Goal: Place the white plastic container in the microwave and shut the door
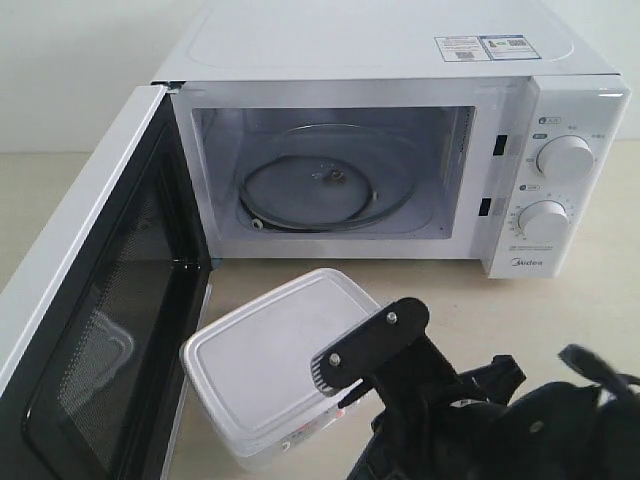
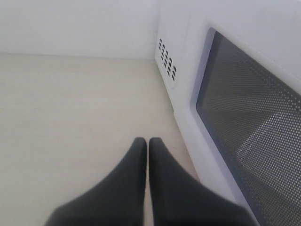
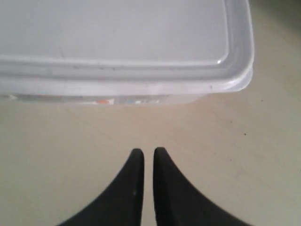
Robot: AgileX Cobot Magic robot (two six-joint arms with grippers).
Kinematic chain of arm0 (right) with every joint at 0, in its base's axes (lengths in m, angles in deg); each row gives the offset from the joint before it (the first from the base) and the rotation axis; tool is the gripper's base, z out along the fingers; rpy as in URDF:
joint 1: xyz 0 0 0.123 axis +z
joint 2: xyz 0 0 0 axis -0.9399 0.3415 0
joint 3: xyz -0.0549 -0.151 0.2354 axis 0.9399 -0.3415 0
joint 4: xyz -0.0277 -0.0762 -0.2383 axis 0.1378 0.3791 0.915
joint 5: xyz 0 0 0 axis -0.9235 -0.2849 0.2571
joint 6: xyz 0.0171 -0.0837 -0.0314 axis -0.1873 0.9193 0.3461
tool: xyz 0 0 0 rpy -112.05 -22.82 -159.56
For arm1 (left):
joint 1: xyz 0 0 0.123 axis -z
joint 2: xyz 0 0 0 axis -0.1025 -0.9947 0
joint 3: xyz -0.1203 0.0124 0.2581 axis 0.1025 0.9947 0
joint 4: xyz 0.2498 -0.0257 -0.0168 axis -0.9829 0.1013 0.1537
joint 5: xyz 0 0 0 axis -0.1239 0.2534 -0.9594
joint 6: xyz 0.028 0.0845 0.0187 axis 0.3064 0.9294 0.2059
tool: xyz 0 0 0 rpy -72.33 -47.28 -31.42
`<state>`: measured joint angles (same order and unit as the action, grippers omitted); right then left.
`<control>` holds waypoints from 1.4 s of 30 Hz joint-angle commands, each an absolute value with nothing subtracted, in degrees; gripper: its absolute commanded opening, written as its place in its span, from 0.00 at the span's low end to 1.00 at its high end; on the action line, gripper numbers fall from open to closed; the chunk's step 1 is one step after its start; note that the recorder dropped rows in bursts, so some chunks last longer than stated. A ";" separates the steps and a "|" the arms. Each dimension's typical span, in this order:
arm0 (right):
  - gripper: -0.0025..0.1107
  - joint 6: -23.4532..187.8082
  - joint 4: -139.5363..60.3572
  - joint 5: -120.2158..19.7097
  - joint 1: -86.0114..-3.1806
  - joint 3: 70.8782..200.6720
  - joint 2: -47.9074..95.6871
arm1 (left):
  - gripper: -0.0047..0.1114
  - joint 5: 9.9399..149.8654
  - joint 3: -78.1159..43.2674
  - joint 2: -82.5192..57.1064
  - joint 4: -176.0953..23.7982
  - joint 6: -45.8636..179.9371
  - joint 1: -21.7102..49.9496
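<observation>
We judge the task to be at its first step: the container (image 1: 275, 355) is not yet grasped and sits on the counter (image 1: 590, 300), lower centre of the exterior view, just in front of the microwave (image 1: 400, 40). The door (image 1: 110, 330) stands swung wide at the left of the frame. The right tool (image 3: 145, 153) has its jaws almost together, only a slit between them, and holds nothing. In its wrist view the container's labelled side lies just ahead of the tips, apart from them. The left tool (image 2: 142, 141) is closed and empty, near the door's outer face. Next, we think the right tool must open wide enough to span the container, take it, and lift it over the sill onto the turntable (image 1: 325, 180). The cavity looks clear. The door crowds the container's left side, so we expect the approach to come from the right. The smooth lid may slip. The knobs (image 1: 563, 157) sit well aside.
</observation>
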<state>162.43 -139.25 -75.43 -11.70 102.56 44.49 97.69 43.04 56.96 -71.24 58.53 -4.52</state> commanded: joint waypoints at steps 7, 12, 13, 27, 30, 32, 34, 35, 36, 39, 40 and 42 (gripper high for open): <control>0.09 155.19 -131.49 -81.94 -11.81 108.08 51.54 | 0.07 97.51 43.27 57.11 -71.09 57.82 -4.63; 0.09 154.57 -128.98 -86.85 -11.79 111.44 54.11 | 0.07 97.51 43.27 57.11 -71.09 57.82 -4.63; 0.09 154.42 -128.93 -88.01 -11.79 112.00 54.55 | 0.07 97.51 43.27 57.11 -71.09 57.82 -4.63; 0.09 168.87 -139.54 -94.52 -11.79 116.11 48.20 | 0.07 97.51 43.27 57.11 -71.09 57.82 -4.63; 0.09 170.55 -139.54 -93.79 -11.68 114.21 42.72 | 0.07 97.51 43.27 57.11 -71.09 57.82 -4.63; 0.09 172.46 -139.54 -91.98 -11.79 113.36 38.76 | 0.07 97.51 43.27 57.11 -71.09 57.82 -4.63; 0.09 176.47 -139.54 -91.39 -11.79 113.24 36.11 | 0.07 97.51 43.27 57.11 -71.09 57.82 -4.63; 0.09 177.27 -139.54 -91.01 -11.79 113.24 35.15 | 0.07 97.51 43.27 57.11 -71.09 57.82 -4.63; 0.09 177.27 -139.54 -90.53 -11.79 113.24 34.51 | 0.07 97.51 43.27 57.11 -71.09 57.82 -4.63; 0.09 177.77 -139.54 -86.93 -11.79 113.13 34.00 | 0.07 97.51 43.27 57.11 -71.09 57.82 -4.63; 0.09 177.77 -139.54 -85.71 -11.79 113.06 34.00 | 0.07 97.51 43.27 57.11 -71.09 57.82 -4.63; 0.09 176.71 -139.54 -81.91 -11.79 112.28 34.00 | 0.07 97.51 43.27 57.11 -71.09 57.82 -4.63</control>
<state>176.96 -139.43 -86.82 -11.70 113.42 34.51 97.69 43.04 56.96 -71.24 58.53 -4.52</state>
